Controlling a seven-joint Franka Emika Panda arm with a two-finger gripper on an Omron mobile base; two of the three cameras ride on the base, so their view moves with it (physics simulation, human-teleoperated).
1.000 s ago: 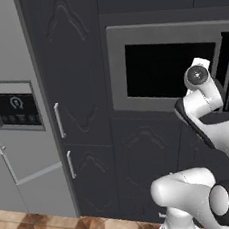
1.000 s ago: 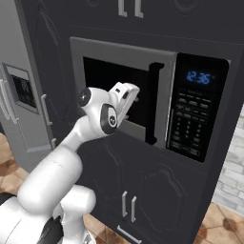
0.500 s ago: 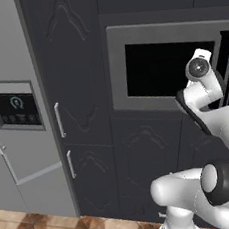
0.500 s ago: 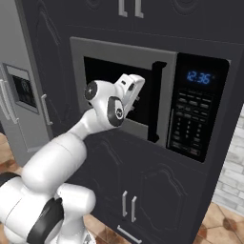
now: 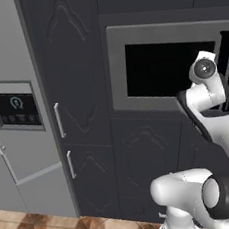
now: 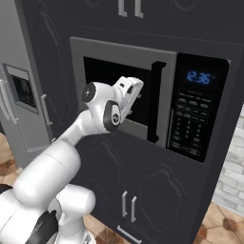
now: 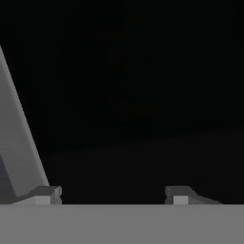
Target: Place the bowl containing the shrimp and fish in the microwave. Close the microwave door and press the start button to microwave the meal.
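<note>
The microwave door [image 6: 125,95] is shut. The fingers [image 7: 113,194] stand spread and empty, close against its black window, just left of the bar handle [image 6: 155,102], probably from pushing it closed.

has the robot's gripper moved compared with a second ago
Yes. In the right base view the gripper has shifted right across the microwave door's black window, closer to the vertical bar handle.
</note>
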